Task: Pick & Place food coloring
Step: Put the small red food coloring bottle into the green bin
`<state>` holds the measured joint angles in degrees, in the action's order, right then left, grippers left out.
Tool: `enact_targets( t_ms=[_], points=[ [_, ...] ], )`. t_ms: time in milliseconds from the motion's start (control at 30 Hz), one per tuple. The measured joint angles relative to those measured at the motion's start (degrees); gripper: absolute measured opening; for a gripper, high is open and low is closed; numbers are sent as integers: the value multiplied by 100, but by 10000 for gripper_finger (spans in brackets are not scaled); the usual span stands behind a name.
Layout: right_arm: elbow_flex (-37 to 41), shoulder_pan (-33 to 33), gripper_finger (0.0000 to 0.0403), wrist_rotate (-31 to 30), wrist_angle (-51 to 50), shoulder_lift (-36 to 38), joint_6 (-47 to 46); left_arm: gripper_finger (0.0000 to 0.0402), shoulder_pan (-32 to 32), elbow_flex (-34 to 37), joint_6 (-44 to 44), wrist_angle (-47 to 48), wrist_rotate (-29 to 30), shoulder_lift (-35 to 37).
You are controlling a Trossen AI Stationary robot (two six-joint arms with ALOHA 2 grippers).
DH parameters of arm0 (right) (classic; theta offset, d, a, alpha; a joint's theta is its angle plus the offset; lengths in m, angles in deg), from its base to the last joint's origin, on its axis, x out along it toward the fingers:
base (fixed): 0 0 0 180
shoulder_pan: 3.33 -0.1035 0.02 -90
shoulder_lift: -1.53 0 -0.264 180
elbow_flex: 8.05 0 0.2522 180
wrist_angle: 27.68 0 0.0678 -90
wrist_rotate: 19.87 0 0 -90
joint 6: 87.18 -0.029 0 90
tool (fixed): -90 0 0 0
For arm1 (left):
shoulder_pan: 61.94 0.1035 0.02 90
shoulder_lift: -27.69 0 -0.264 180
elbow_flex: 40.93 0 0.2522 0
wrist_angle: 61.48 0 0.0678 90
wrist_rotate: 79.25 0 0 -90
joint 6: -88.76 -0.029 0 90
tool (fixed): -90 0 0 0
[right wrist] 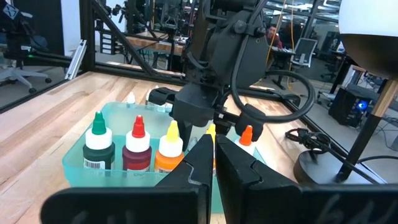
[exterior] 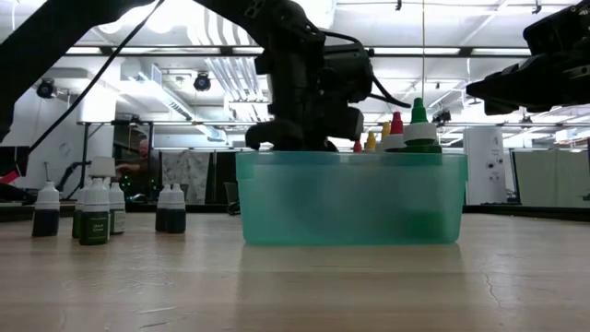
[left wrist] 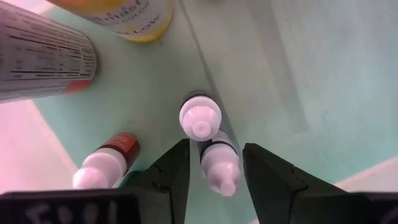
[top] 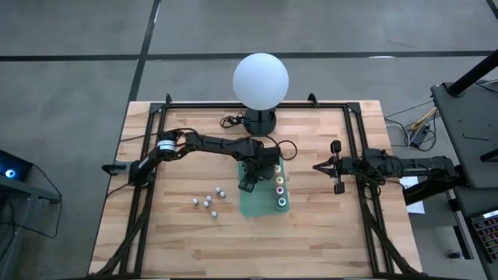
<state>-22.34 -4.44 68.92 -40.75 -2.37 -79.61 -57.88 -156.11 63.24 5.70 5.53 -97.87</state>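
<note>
white globe lamp (top: 261,79), wooden table (top: 187,241)

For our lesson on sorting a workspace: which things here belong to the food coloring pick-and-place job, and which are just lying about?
Job: small white-capped bottles on the table; coloured-top bottles in the green bin; small bottle between the open left gripper's fingers; right gripper, shut, waiting aside.
Lying about: globe lamp; black cable by its base.

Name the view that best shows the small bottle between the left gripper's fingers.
Left wrist view: the white-capped bottle stands between the left gripper fingers, inside the green bin. In the high and right wrist views the arm covers it; in the low view the bin's frosted wall hides it.
</note>
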Motion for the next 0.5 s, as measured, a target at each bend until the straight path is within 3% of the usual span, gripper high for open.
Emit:
enact_targets(
  t_ms=[500],
  points=[
    [-2,4,9,0,0,0,7,122,48,-274,16,308,171,13]
  ],
)
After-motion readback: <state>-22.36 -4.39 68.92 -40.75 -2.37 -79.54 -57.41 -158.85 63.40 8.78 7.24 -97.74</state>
